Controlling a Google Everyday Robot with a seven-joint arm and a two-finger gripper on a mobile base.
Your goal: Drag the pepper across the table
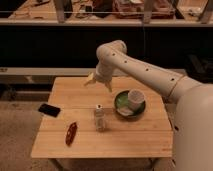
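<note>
Here, a white, thick-limbed robot arm is reaching in from the right of the scene and bending down over the far half of the light wooden plank counter. Its end effector, pale yellowish at the tip, is hanging above the far boards a little left of the middle and pointing down and to the left. It is open, and it is gripping none of the things on the counter, being clear of each of them.

The small slim dark red pepper is lying flat towards the near left corner of the counter, its length running from near left to far right, well apart from the end effector. A flat black phone is lying at the left edge, farther back than the pepper and apart from it.

A small clear bottle with a pale cap is standing upright near the middle of the counter, to the right of the pepper. A round green dish is sitting just right of the bottle, under the arm, and is holding a white cup. Behind the counter, a dark wall and a cluttered far bench are filling the background.
</note>
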